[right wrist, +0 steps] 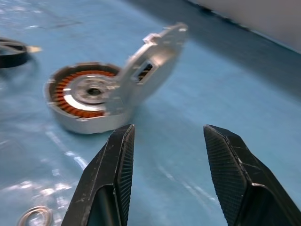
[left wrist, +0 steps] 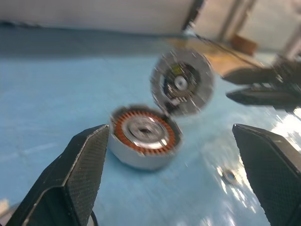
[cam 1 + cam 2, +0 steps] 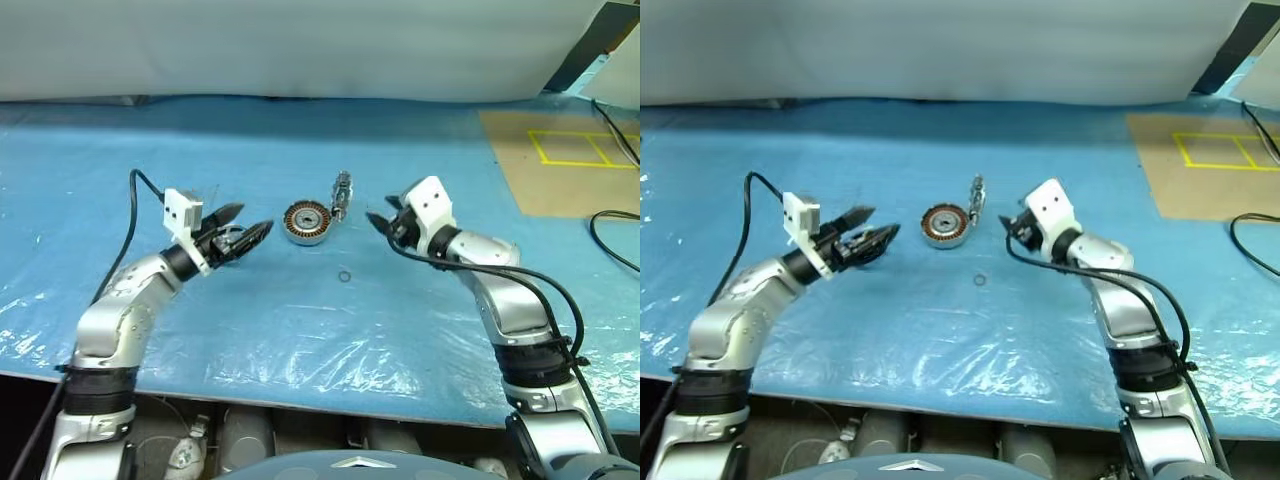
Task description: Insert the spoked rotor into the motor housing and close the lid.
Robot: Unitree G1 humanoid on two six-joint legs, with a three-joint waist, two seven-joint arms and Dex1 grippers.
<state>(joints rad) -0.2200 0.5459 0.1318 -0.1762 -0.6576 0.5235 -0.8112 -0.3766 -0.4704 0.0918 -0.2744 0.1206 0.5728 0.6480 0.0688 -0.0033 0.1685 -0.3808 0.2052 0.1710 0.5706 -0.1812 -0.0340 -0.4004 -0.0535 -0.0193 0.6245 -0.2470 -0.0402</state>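
Now the lid [image 3: 342, 194] stands upright beside the motor housing [image 3: 307, 222].

Motor housing at mid-table, a gripper on either side.

We find the motor housing [image 3: 307, 222] on the table [image 3: 300, 330], the lid [image 3: 341, 195] standing on edge against its right rim. The left gripper [image 3: 243, 233] sits to the housing's left, the right gripper [image 3: 383, 222] to the lid's right, both apart from them. A small ring [image 3: 344, 276] lies nearer us, right of the housing.
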